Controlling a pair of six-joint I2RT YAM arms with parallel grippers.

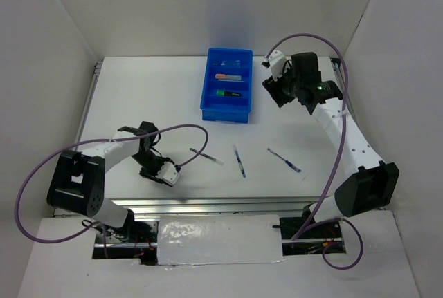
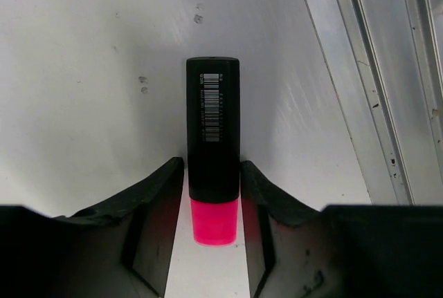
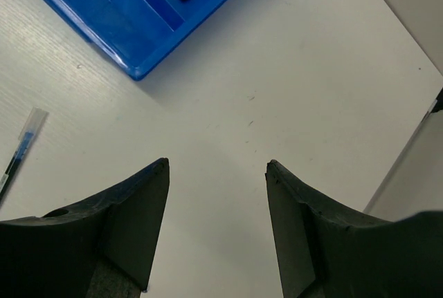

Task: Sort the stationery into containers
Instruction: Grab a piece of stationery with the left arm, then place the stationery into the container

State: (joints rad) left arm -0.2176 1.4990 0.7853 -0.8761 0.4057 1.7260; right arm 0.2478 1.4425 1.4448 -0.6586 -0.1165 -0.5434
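Note:
The pink highlighter (image 2: pixel 213 139), with a black body and pink end, lies between my left gripper's (image 2: pixel 213 166) fingers, which are closed against its black body, low over the table near the front left (image 1: pixel 154 168). The blue four-compartment tray (image 1: pixel 208 97) stands at the back centre and holds an orange highlighter (image 1: pixel 227 76) and a green one (image 1: pixel 228 93). Three thin pens lie on the table: one (image 1: pixel 206 157), a second (image 1: pixel 239 160) and a blue one (image 1: pixel 284 160). My right gripper (image 3: pixel 217 163) is open and empty above the table, right of the tray (image 1: pixel 273 89).
The right wrist view shows the tray's corner (image 3: pixel 138 42) at upper left and a pen's end (image 3: pixel 21 146) at the left edge. An aluminium rail (image 2: pixel 387 70) runs close in front of the left gripper. White walls enclose the table.

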